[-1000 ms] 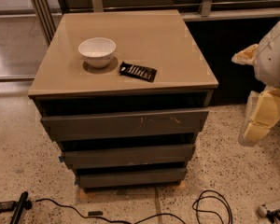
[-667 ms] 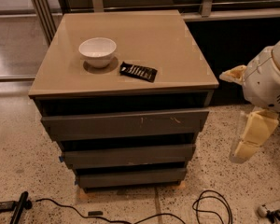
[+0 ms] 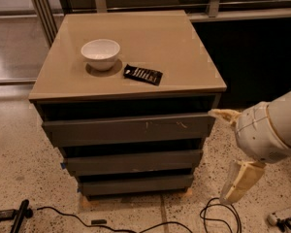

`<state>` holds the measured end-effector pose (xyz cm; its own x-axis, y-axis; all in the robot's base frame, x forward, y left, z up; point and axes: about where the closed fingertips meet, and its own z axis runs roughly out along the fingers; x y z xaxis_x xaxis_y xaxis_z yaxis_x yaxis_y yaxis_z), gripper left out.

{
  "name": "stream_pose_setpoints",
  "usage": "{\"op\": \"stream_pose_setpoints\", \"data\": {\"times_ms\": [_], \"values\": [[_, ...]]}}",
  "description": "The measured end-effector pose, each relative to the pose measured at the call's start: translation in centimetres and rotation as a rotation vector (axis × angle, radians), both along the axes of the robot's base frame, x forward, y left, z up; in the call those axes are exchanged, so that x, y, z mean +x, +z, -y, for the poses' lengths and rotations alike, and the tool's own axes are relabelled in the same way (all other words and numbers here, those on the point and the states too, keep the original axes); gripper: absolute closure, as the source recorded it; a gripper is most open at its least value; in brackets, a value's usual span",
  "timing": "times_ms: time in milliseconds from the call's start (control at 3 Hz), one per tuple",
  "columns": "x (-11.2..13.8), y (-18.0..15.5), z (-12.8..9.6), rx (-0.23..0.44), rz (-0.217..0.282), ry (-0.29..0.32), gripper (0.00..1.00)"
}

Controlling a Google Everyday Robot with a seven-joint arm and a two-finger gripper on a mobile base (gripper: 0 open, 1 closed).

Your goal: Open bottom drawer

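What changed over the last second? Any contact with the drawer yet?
The gripper has come down and left, from beside the top of the cabinet to level with the bottom drawer, off to its right and apart from it. It has taken hold of nothing. The bottom drawer looks unmoved. The white bowl and black packet on the cabinet top stayed put.

We see a tan, square-topped table (image 3: 184, 57); on it sit a white ceramic bowl (image 3: 101, 54) and, just beside it, a flat black packet (image 3: 143, 74); our tool (image 3: 227, 155) hangs low, right of the table.
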<state>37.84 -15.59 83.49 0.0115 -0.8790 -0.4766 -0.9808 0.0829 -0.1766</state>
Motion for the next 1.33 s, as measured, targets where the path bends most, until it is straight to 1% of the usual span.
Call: {"op": "stream_pose_setpoints", "data": {"times_ms": [333,667,1000,1333], "values": [[-0.6,-5.0,-1.0,0.033,-0.012,0.018,0.0],[0.6,-9.4,-2.5,0.007,-0.033,-0.004,0.0],[0.6,-9.4,-2.5,0.007,-0.033,-0.004,0.0],[1.0,-10.5,-3.3,0.019,-0.037,-0.001,0.0]]}}
